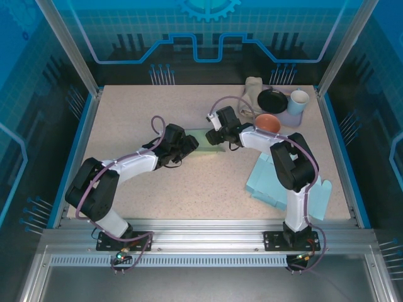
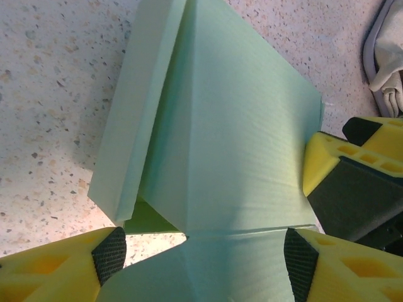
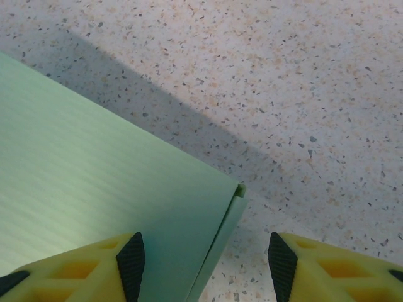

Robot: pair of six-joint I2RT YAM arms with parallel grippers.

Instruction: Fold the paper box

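The pale green paper box (image 1: 206, 139) lies partly folded at the middle of the table, between both grippers. In the left wrist view the box (image 2: 220, 138) has a side panel raised along a crease at the left. My left gripper (image 2: 204, 258) is open, its black pads (image 2: 110, 255) standing wide on either side of a flat flap. My right gripper (image 3: 203, 264) is open over the box's corner (image 3: 233, 192), with one pad above the doubled green sheet and the other above bare table. From above, the left gripper (image 1: 187, 146) and the right gripper (image 1: 218, 136) face each other across the box.
A stack of pale blue flat sheets (image 1: 272, 182) lies at the right. An orange bowl (image 1: 268, 123), a black dish (image 1: 272, 99), a white cup (image 1: 298, 100) and a beige object (image 1: 253, 91) crowd the back right corner. Speckled tabletop (image 1: 138, 107) lies open at the left.
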